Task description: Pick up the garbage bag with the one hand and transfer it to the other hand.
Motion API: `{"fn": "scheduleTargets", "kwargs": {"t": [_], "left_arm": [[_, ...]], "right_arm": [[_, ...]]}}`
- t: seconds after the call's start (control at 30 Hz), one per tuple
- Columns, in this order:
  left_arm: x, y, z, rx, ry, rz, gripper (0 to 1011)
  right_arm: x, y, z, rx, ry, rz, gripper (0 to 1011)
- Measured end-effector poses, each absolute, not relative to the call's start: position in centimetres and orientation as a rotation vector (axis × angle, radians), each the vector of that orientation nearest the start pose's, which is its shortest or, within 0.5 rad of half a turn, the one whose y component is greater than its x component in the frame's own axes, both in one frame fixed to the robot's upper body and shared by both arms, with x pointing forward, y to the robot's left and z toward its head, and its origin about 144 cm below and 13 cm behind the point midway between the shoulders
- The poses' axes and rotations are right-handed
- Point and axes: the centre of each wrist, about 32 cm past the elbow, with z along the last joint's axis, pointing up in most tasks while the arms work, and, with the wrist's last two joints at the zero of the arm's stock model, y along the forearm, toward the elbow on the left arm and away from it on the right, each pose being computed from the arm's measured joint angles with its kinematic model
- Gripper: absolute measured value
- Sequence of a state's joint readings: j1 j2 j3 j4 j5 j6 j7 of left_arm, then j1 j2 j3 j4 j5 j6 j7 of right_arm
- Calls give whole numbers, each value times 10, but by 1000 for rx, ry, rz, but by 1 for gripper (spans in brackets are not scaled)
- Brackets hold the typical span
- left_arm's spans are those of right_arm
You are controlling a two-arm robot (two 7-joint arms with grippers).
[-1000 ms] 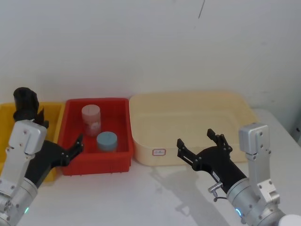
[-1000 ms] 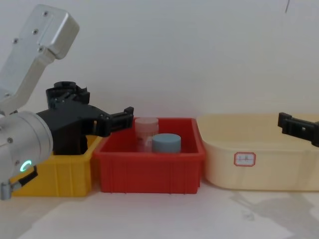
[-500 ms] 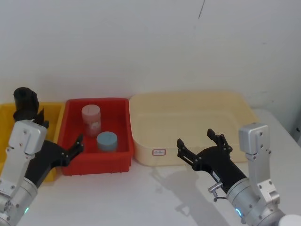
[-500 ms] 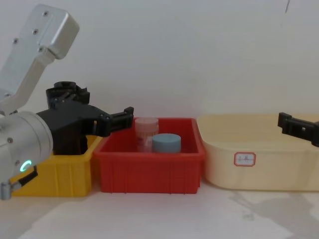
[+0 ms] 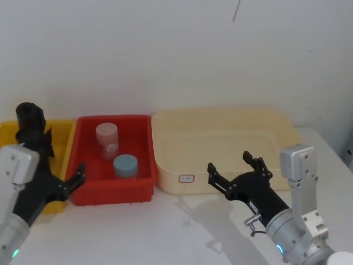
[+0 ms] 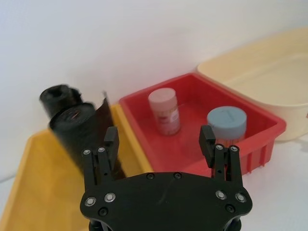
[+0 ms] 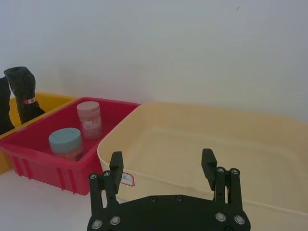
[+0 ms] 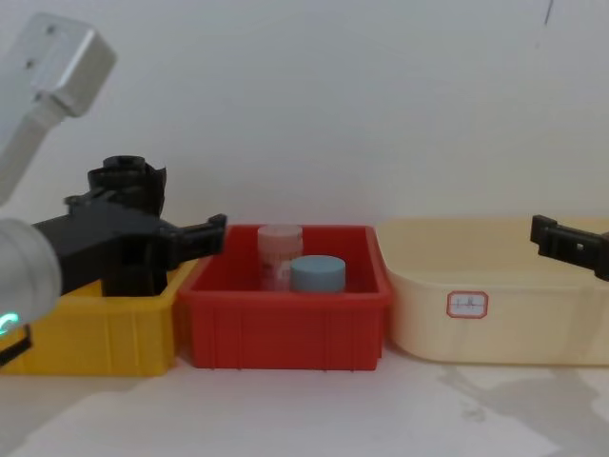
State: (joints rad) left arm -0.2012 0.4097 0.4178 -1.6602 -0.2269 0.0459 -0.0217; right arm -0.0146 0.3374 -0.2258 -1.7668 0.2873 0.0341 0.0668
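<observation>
Red bin (image 5: 113, 194) holds pink jar (image 5: 107, 141), blue-lidded jar (image 5: 126, 165).

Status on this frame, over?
Left gripper open, empty, near the yellow bin. Right gripper open before the cream tub. Garbage bag standing in the bin, ungrasped; red-marked roll right beside it.

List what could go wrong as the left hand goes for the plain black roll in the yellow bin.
1. The garbage bag stands right beside a similar roll with a red mark; the open left hand may close on that one, or both.
2. A loose flap sticks out; pinching only that might let the soft roll slip.
3. One finger sits near the wall of the yellow bin and could snag it.
The right hand waits open before the cream tub.
</observation>
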Motion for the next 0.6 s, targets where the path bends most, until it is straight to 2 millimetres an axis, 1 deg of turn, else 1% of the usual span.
{"fn": "scheduleTargets", "kwargs": {"t": [0.17,0.37,0.6], "left_arm": [[479,229,1207,95,-197,1167,1001],[475,244,1210,100,-150,1203,1001],[476,255,1213,99,-96,1235,1001]], "right_arm": [[443,-237,1189,26,-75,-1229,1000],[443,-237,1189,26,-75,-1229,1000],[443,-237,1189,26,-75,-1230,1000]]}}
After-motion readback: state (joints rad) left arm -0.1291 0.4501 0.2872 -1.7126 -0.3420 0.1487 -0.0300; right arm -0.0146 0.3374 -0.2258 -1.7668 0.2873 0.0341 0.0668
